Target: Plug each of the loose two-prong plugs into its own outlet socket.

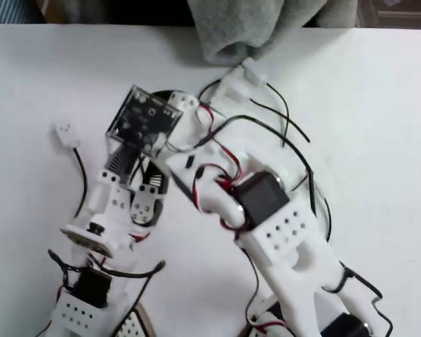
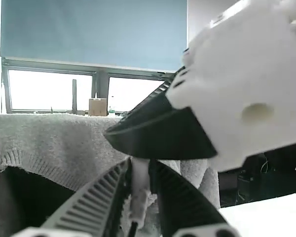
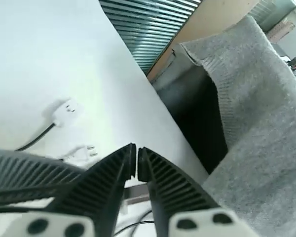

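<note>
My left gripper (image 2: pixel 139 185) is shut on a small white two-prong plug (image 2: pixel 139 197), whose black cable hangs down between the ribbed fingers. Just in front of it is the white and black body of the right arm (image 2: pixel 237 89). My right gripper (image 3: pixel 136 160) is shut with nothing between its fingers. Beyond it a white outlet socket (image 3: pixel 64 111) lies on the table with its black cable, and a small plug (image 3: pixel 82 152) lies nearer. From above, the left arm (image 1: pixel 116 189) and the right arm (image 1: pixel 274 217) meet near the table's middle. The socket (image 1: pixel 67 133) lies left of them.
A pair of white connectors (image 1: pixel 238 78) with black cables lies near the far edge. A grey sweater (image 1: pixel 252 28) hangs over that edge. Black and red wires loop around the right arm. The white table (image 1: pixel 379 105) is bare on the right.
</note>
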Motion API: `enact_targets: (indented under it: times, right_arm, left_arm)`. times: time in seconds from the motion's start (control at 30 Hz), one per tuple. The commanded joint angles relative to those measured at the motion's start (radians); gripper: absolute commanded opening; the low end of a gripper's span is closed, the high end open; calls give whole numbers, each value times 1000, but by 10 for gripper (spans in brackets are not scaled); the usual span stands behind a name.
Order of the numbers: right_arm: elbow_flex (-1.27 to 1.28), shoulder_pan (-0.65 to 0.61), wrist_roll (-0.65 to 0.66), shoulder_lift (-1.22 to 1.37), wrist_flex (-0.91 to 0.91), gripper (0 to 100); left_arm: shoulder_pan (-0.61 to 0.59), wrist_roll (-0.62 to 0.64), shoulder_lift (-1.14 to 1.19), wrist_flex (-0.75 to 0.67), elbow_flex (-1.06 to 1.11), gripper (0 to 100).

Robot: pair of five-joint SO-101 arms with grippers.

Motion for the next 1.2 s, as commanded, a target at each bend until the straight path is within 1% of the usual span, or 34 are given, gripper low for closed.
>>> enact_targets:
  times: [0.0, 0.1, 0.2, 0.33, 0.47, 0.57, 0.7, 0.77, 0.93, 1.03, 1.17]
  right_arm:
    - [-8, 151, 14, 67, -47, 19]
    - [-9, 219, 15, 68, -45, 19]
    - [-9, 259, 15, 50, -41, 19]
    - [-5, 272, 15, -7, -31, 19]
    - [-8, 274, 15, -105, 24, 19]
    - [-2, 277, 12, -186, 120, 19]
    - [0, 331, 6, -251, 289, 19]
    - [9, 378, 5, -266, 363, 19]
    - [158, 478, 5, -314, 438, 19]
    - [299, 527, 5, -354, 435, 19]
    - [514, 542, 5, -415, 386, 19]
  left_arm:
    - [-12, 5, -15, -18, -34, 23]
    - [-12, 5, -15, -18, -34, 23]
    - [-12, 5, -15, -18, -34, 23]
    - [-12, 5, -15, -18, -34, 23]
    - [-12, 5, -15, -3, -34, 23]
    - [-13, 5, -10, 112, -69, 23]
    - [-15, 3, -10, 387, -187, 24]
    - [-15, 2, -8, 459, -232, 25]
    - [-35, 3, -8, 517, -249, 25]
    - [-67, 2, -8, 523, -259, 26]
    - [-74, 0, 35, 525, -296, 26]
